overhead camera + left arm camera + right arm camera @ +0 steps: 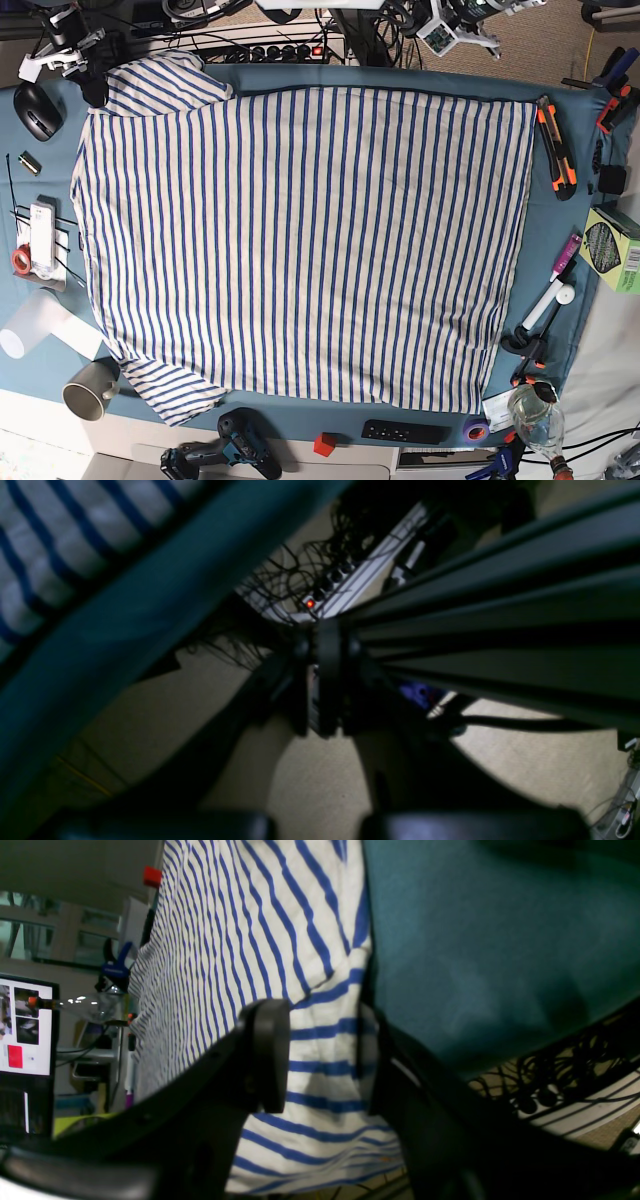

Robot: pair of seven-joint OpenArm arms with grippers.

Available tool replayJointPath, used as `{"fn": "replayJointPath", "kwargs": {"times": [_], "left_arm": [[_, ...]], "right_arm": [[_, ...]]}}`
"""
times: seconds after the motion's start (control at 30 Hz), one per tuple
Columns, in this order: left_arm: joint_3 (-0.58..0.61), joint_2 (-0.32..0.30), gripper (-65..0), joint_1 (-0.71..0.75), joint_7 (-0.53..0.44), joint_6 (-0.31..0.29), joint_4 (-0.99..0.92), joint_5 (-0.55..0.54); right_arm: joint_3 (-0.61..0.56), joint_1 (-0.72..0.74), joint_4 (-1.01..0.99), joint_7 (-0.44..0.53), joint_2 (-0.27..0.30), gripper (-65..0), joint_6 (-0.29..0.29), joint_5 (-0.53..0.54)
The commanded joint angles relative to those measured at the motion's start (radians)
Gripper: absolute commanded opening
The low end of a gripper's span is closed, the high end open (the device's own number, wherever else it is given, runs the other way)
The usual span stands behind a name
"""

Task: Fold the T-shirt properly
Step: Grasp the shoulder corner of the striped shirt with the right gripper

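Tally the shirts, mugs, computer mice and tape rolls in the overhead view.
T-shirt: 1
Mug: 1
Computer mouse: 1
Tape rolls: 2, red and purple
Total: 5

right gripper [320, 1060]: black, matte, with broad rounded fingers [267, 1055]. left gripper [315, 825]: dark, glossy finger edges, blurred.

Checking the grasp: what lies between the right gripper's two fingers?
Only striped T-shirt cloth shows in the right gripper's open gap, seen in the right wrist view.
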Motion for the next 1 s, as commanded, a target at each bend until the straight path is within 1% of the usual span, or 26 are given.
{"fn": "replayJointPath", "kwargs": {"times": [0.0, 0.13, 0.2, 0.27, 0.4, 0.53, 0.63, 0.67, 0.7, 0.73, 0.77, 0.87, 0.97], "left_arm": [[-0.001, -0.006, -60.6, 0.009, -0.019, -0.008, 0.015, -0.008], [-0.001, -0.006, -60.6, 0.009, -0.02, -0.008, 0.015, -0.008], [-0.001, -0.006, -60.6, 0.009, -0.02, -0.008, 0.015, -0.008], [-0.001, -0.006, -60.6, 0.009, -0.02, -0.008, 0.015, -0.008], [-0.001, -0.006, -60.6, 0.009, -0.02, -0.008, 0.015, -0.008], [-0.001, -0.006, -60.6, 0.009, -0.024, -0.008, 0.015, -0.008], [-0.001, -0.006, -60.6, 0.009, -0.027, -0.008, 0.015, -0.008], [-0.001, -0.006, -60.6, 0.009, -0.027, -0.008, 0.015, -0.008], [-0.001, -0.006, -60.6, 0.008, -0.027, -0.008, 0.015, -0.008], [-0.001, -0.006, -60.6, 0.008, -0.027, -0.008, 0.015, -0.008], [-0.001, -0.006, -60.6, 0.008, -0.027, -0.008, 0.015, -0.008], [-0.001, -0.006, -60.6, 0.002, -0.014, -0.008, 0.016, -0.008], [-0.002, -0.005, -60.6, -0.032, 0.058, -0.007, 0.026, -0.005]], "right_arm": [[0.0, -0.019, 0.003, -0.066, 0.008, -42.0, -0.019, -0.08], [-0.004, -0.018, 0.003, -0.077, 0.012, -42.0, -0.016, -0.082], [-0.019, -0.019, 0.003, -0.085, 0.024, -42.0, 0.017, -0.081], [-0.051, -0.018, 0.003, -0.09, 0.043, -42.0, 0.033, -0.082], [-0.115, -0.018, 0.003, -0.086, 0.076, -42.0, 0.041, -0.082], [-0.124, -0.016, 0.003, -0.085, 0.077, -42.0, 0.041, -0.083], [-0.124, -0.016, 0.003, -0.085, 0.077, -42.1, 0.041, -0.107], [-0.124, -0.016, 0.003, -0.084, 0.077, -43.6, 0.041, -0.121], [-0.124, -0.016, 0.003, -0.081, 0.077, -49.6, 0.041, -0.132], [-0.124, -0.016, 0.003, -0.08, 0.077, -58.3, 0.041, -0.137], [-0.124, -0.016, 0.003, -0.08, 0.077, -65.0, 0.041, -0.138], [-0.124, -0.016, 0.003, -0.063, 0.077, -65.0, 0.042, -0.138], [-0.124, -0.016, 0.003, -0.062, 0.077, -65.0, 0.042, -0.138]]}}
